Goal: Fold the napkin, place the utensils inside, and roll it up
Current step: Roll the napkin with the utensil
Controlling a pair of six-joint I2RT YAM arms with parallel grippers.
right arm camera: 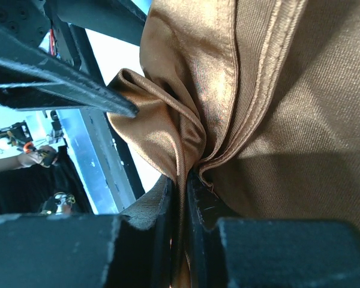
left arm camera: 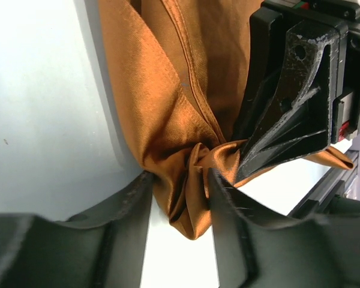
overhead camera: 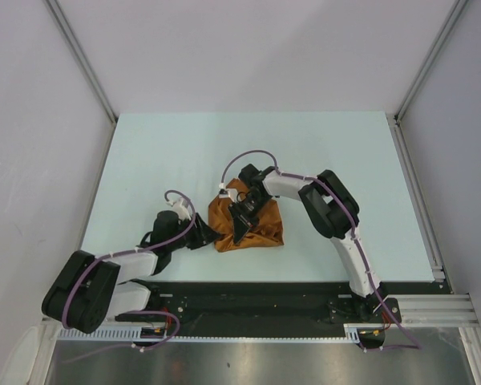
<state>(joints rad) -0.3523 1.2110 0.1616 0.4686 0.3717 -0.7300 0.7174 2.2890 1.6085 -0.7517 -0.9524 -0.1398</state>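
Observation:
The rust-orange napkin [overhead camera: 260,227] lies bunched near the table's front middle. My right gripper [overhead camera: 240,228] comes down on it from behind. In the right wrist view it [right arm camera: 181,180] is shut on a thin pinched fold of the napkin [right arm camera: 288,120]. My left gripper [overhead camera: 202,237] reaches in at the cloth's left edge. In the left wrist view its jaws [left arm camera: 179,180] stand apart around a gathered corner of the napkin [left arm camera: 168,108]. That cloth touches the right finger [left arm camera: 228,198], and a gap shows on the left side. The utensils are out of view.
The pale blue table [overhead camera: 144,160] is walled on the left, back and right. A black base strip and an aluminium rail [overhead camera: 433,309] run along its near edge. The right gripper's black fingers [left arm camera: 288,108] crowd close to my left jaws.

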